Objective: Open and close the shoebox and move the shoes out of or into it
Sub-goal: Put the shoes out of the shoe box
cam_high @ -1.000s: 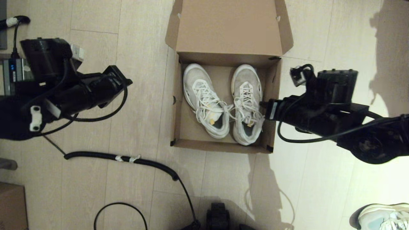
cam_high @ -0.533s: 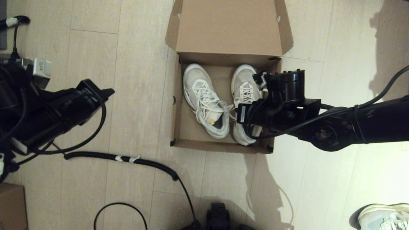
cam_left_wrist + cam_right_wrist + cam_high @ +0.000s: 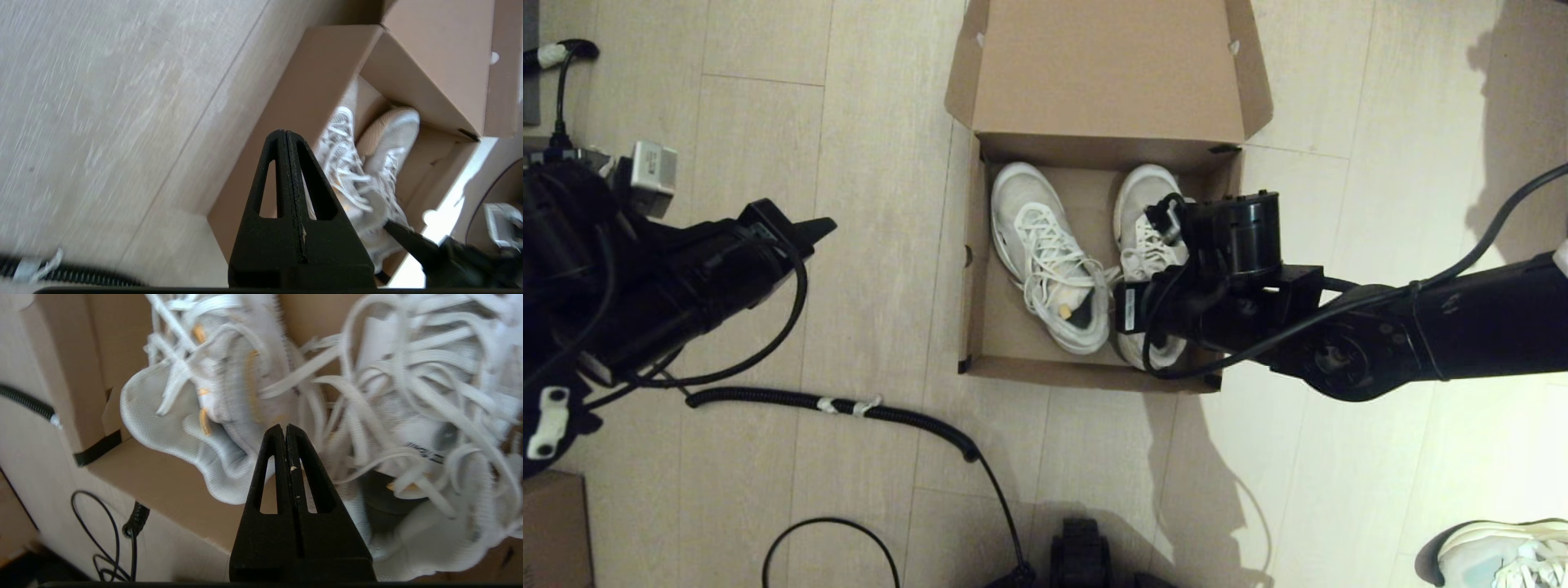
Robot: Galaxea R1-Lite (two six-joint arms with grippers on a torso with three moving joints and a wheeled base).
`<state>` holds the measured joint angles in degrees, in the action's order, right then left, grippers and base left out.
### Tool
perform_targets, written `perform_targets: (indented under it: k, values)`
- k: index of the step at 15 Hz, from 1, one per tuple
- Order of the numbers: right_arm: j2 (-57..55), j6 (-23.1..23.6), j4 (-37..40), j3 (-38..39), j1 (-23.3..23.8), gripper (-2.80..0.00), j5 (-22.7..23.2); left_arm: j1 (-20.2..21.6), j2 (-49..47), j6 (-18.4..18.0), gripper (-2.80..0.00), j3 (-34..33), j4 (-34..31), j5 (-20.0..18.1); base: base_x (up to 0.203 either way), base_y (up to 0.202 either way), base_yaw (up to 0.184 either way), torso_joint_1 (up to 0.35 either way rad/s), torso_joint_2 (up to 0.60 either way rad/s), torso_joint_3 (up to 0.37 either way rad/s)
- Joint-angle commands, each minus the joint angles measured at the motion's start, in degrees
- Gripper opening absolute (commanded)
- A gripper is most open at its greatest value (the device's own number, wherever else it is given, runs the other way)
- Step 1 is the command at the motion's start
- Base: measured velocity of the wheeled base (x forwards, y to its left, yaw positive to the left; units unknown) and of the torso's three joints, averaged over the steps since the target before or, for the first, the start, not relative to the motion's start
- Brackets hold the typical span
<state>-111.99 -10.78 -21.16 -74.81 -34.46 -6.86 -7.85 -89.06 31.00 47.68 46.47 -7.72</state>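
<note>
Shoes [image 3: 1086,261] lie side by side inside the open shoebox [image 3: 974,269], toes toward lid. Right gripper [image 3: 286,433] hangs over the right shoe's heel end — fingers pressed together, holding nothing. Left gripper [image 3: 286,136], also closed and empty, is well apart over the floor.

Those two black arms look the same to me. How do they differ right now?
The right gripper hangs inside the open shoebox, just above the shoes; the left gripper hangs over bare floor beside the box. The right arm covers part of one sneaker in the head view; the left arm covers neither shoe. What they share: both grippers are shut, pads pressed together, and hold nothing.
</note>
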Motion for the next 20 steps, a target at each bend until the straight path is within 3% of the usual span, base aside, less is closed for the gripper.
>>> perform_targets:
  k: [1,4,7,10,14,16,17,18,20]
  values:
    - [-0.16,0.14,-0.11,0.19,-0.8,-2.8,-0.08,0.02,-2.98,0.1,-2.8,-2.3,3.93,-0.18,0.0,0.0,0.0,0.0,0.0,0.0]
    - [-0.51,0.2,-0.12,-0.24,-1.37,-2.8,-0.33,0.03,-3.49,-0.24,-2.8,-4.79,7.5,-0.11,0.0,0.0,0.0,0.0,0.0,0.0]
    - [-0.25,3.91,0.14,0.06,-0.49,-2.8,-5.74,-0.06,-2.13,-0.41,-2.8,-6.9,7.5,2.14,0.0,0.0,0.0,0.0,0.0,0.0]
    - [0.19,4.54,0.15,-0.75,1.82,-2.8,-10.04,0.28,0.58,-1.31,-2.8,-7.82,6.65,4.32,0.0,0.0,0.0,0.0,0.0,0.0]
    - [2.42,4.19,0.77,1.25,3.54,-2.8,-12.98,0.99,2.59,-4.57,-2.8,-5.03,-3.04,4.44,0.0,0.0,0.0,0.0,0.0,0.0]
    - [2.58,4.29,0.95,1.42,4.22,-2.8,-12.91,0.74,4.01,-7.5,-2.8,-2.96,-10.49,6.93,0.0,0.0,0.0,0.0,0.0,0.0]
    - [2.48,4.39,0.95,1.6,4.14,-2.8,-12.91,0.71,4.26,-8.63,-2.8,-2.5,-11.31,8.94,0.0,0.0,0.0,0.0,0.0,0.0]
    - [2.52,4.34,0.92,1.57,3.9,0.0,-12.89,0.89,4.33,-8.76,-2.8,-2.5,-11.49,10.16,0.0,0.0,0.0,0.0,0.0,0.0]
    - [3.01,3.76,0.6,0.64,2.91,0.0,-12.71,2.43,4.64,-8.76,-2.8,-2.76,-11.62,12.41,0.0,0.0,0.0,0.0,0.0,0.0]
